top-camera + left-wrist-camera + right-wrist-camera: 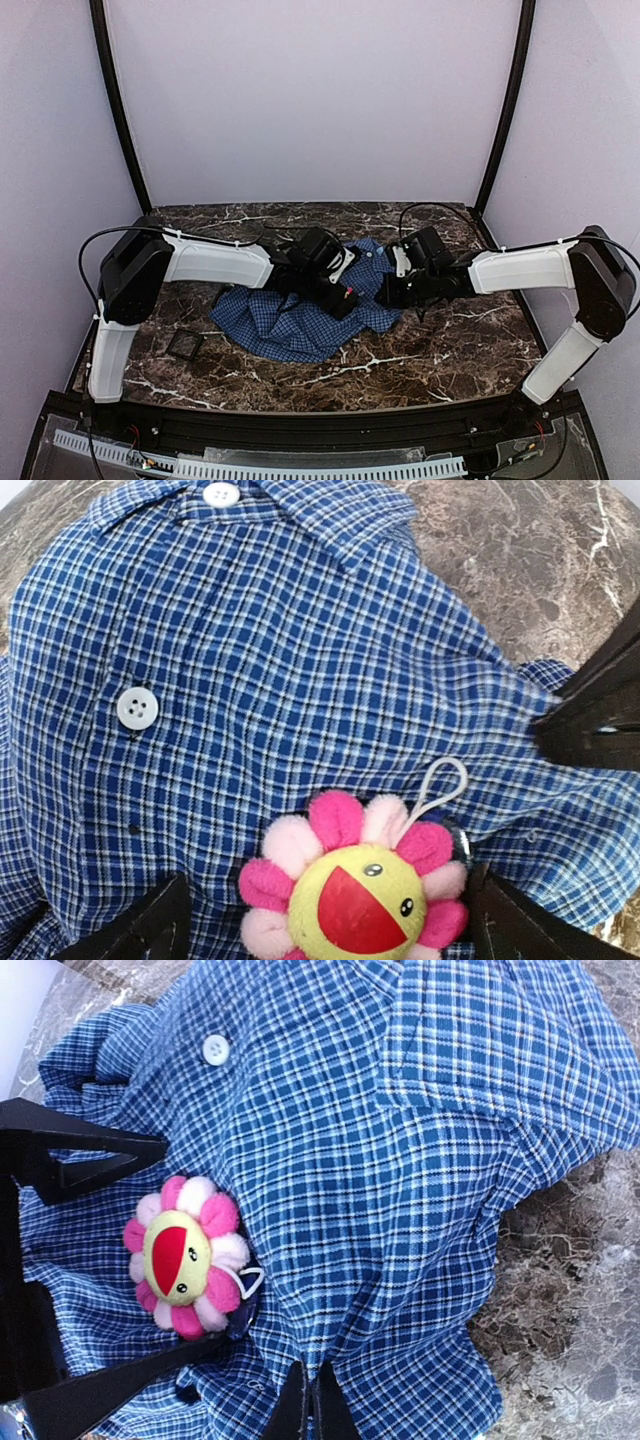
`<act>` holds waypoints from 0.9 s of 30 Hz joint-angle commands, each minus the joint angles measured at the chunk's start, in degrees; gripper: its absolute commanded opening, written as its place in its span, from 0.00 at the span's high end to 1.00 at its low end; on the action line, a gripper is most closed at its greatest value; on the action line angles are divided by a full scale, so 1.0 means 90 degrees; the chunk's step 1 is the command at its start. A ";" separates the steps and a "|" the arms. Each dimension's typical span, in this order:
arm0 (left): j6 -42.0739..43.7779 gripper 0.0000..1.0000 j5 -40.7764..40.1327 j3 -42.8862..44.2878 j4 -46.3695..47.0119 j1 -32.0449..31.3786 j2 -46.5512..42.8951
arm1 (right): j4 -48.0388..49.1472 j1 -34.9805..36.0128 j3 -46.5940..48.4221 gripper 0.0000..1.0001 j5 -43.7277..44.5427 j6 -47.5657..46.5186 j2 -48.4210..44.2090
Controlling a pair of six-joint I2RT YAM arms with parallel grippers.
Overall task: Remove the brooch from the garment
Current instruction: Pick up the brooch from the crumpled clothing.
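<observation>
Brooch (355, 890): pinned on garment (300, 680), lay squarely between the left gripper's (326, 900) wide-spread fingers (nearer arm); right gripper (305, 1390), closed, pinched the garment just beside it.

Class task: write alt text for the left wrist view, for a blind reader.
A pink-petalled plush flower brooch with a yellow smiling face sits on a blue checked cloth shirt, between the open black fingers of the left gripper.

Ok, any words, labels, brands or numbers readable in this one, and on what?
No readable text in any view.
The flower brooch shows only a smiling face, no letters.
The checked shirt and its buttons show no print or label.
The black tray is too small to tell.
</observation>
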 commanded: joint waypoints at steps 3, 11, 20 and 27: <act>-0.0056 0.03 -0.1538 0.0255 -0.0385 -0.0043 -0.0021 | 0.0256 0.0045 -0.0224 1.00 -0.0080 0.0025 -0.0353; -0.0245 0.04 -0.1967 0.0360 -0.0373 -0.0044 -0.0221 | 0.0139 0.0045 -0.0515 1.00 0.0009 0.0129 -0.0375; -0.0332 0.30 -0.1631 0.0195 -0.0304 -0.0034 -0.0326 | -0.0237 0.0052 -0.0196 0.51 0.0177 0.0077 -0.0589; -0.0582 0.38 -0.1216 -0.0056 -0.0138 0.0015 -0.0619 | -0.0609 0.0272 0.0307 0.28 0.0421 -0.0250 -0.0940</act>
